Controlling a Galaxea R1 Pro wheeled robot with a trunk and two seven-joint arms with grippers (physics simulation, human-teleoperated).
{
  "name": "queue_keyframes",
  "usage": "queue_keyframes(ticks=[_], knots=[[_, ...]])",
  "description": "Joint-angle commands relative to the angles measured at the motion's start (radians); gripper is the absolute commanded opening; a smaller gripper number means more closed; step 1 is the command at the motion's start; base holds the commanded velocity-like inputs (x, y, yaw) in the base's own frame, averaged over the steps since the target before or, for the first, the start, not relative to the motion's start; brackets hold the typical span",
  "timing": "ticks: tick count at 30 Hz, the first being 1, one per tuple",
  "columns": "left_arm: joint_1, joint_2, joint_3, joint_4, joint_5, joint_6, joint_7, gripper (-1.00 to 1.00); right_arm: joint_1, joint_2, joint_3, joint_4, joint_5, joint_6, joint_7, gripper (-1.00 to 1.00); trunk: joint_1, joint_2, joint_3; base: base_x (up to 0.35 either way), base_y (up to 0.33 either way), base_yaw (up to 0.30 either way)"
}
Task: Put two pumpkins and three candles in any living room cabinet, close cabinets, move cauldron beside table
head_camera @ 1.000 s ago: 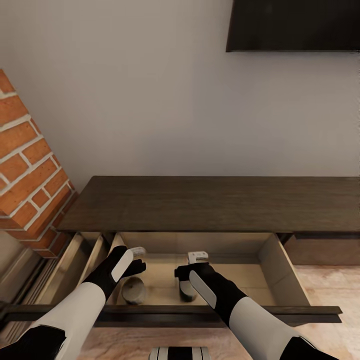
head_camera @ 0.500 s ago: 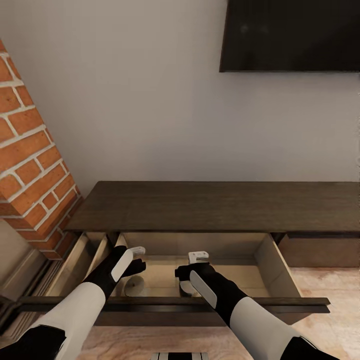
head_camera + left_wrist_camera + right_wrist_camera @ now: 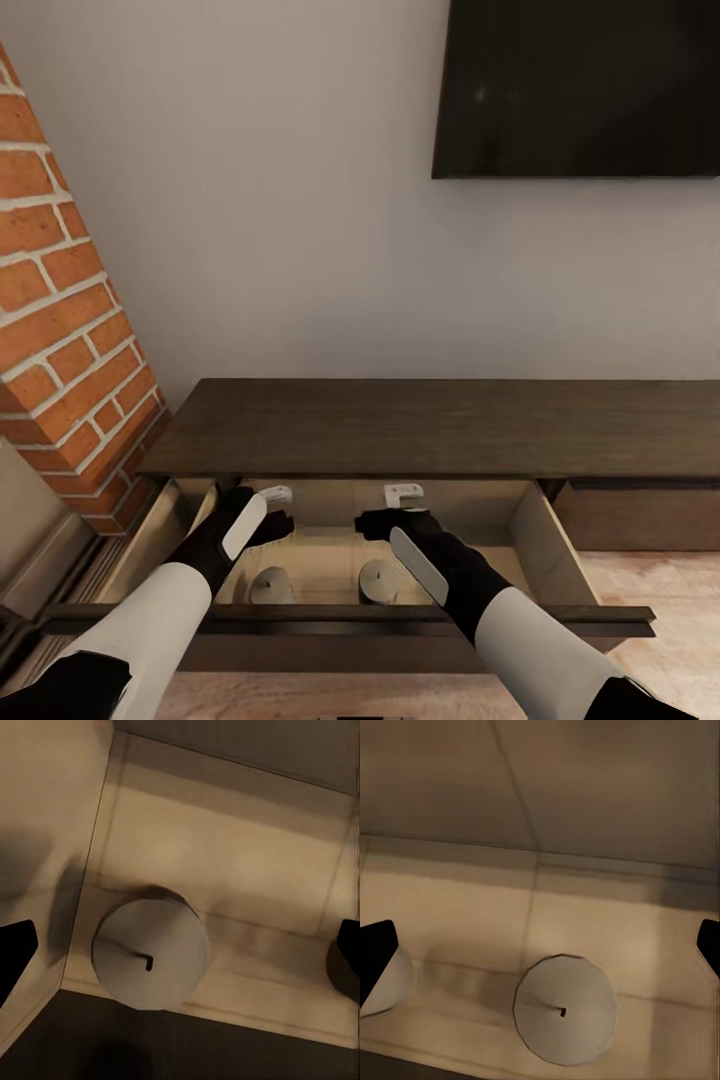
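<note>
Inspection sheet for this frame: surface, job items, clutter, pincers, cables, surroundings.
Surface: cabinet top bare; its drawer is open.
Job's things: left candle and right candle stand upright on the drawer floor, apart.
Clutter: nothing seen.
Grippers: left pincer and right pincer are open above the candles, holding nothing.
Cables: nothing seen.
Surroundings: brick column at left, dark screen on the wall, wood floor.
</note>
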Motion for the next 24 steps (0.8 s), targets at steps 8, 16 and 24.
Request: queue_keyframes(ticks=[8,16,24], knots=[[0.0,0.001,0.003,-0.002,0.002,0.004,-0.003,1.0,-0.001,-0.053,-0.009,-0.031,-0.01,0.084,0.006,1.0,-0.03,0.055,0.025,0.0,0.0,0.0],[-0.001,0.005,0.004,-0.017,0.003,0.01,-0.026,1.0,-0.001,-0.117,-0.02,-0.105,-0.013,0.155,0.072,1.0,-0.061,0.111,0.05,0.0,0.0,0.0],[-0.001,0.021,0.005,-0.035,0.003,0.015,-0.077,1.0,-0.001,-0.171,-0.111,-0.167,-0.013,0.287,0.207,1.0,-0.091,0.167,0.075,-0.008,0.0,0.0]])
